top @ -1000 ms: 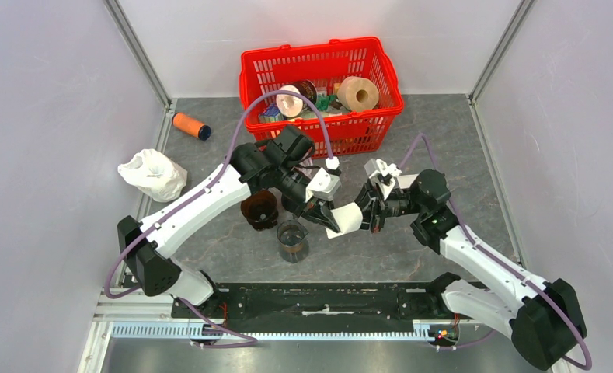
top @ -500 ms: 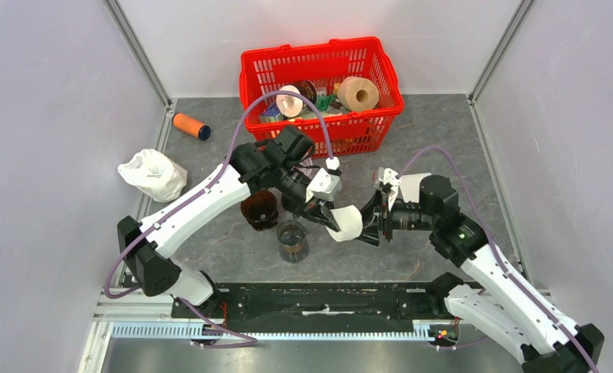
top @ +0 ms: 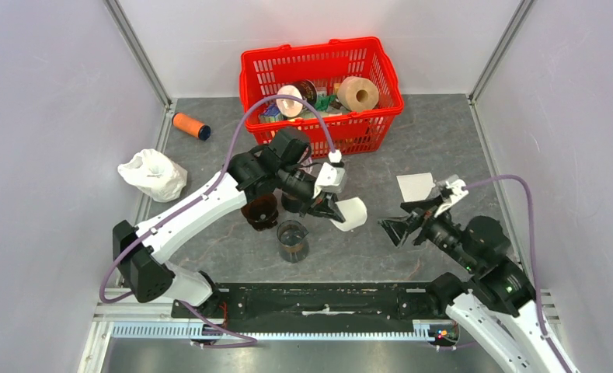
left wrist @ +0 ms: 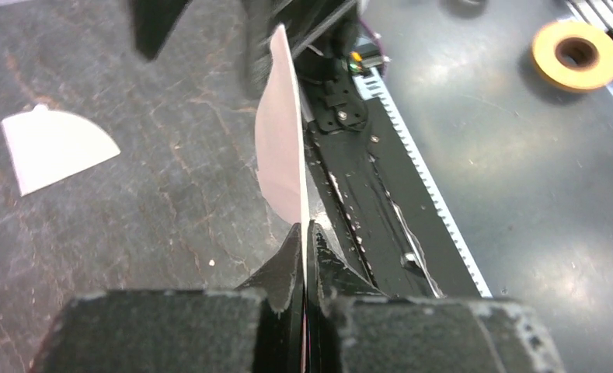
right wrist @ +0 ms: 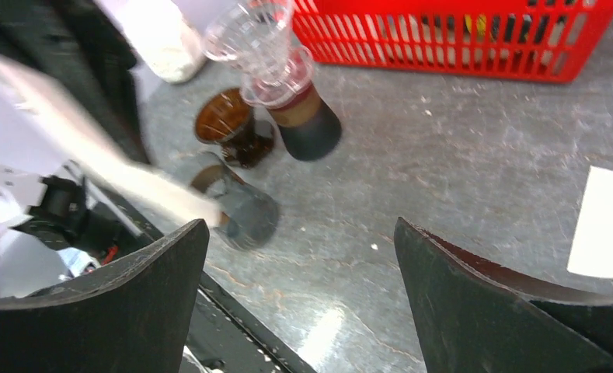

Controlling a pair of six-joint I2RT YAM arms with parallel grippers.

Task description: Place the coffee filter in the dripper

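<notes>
- The left gripper (top: 332,211) is pinched tight on the coffee filter (top: 353,214). It holds the white paper off the table (top: 458,140) by one edge. The left wrist camera sees it edge-on, standing upright from the closed tips.
- The filter hangs just right of the dripper (right wrist: 260,43), apart from it. The dripper is a clear cone sitting on a carafe (right wrist: 307,128) with a dark base.
- From above, the left arm's own wrist lies over the dripper and hides most of it.
- A brown cup (top: 260,210) and a glass beaker (top: 292,241) crowd in near the carafe on its front-left side.
- The right gripper (right wrist: 299,225) stands spread wide and holds nothing, off to the right of the filter and well clear of it.
- A second filter (top: 416,186) lies flat on the table behind the right gripper.
- At the back stands a red basket (top: 365,128) holding a tan roll (top: 357,93) and a green packet (top: 336,101), among other things.
- Along the left are an orange cylinder (top: 189,124) with a dark cap and a knotted white bag (top: 153,174).
- A yellow tape ring (left wrist: 576,53) lies beyond the front rail.
- Any print on the basket's contents is too small to read.
</notes>
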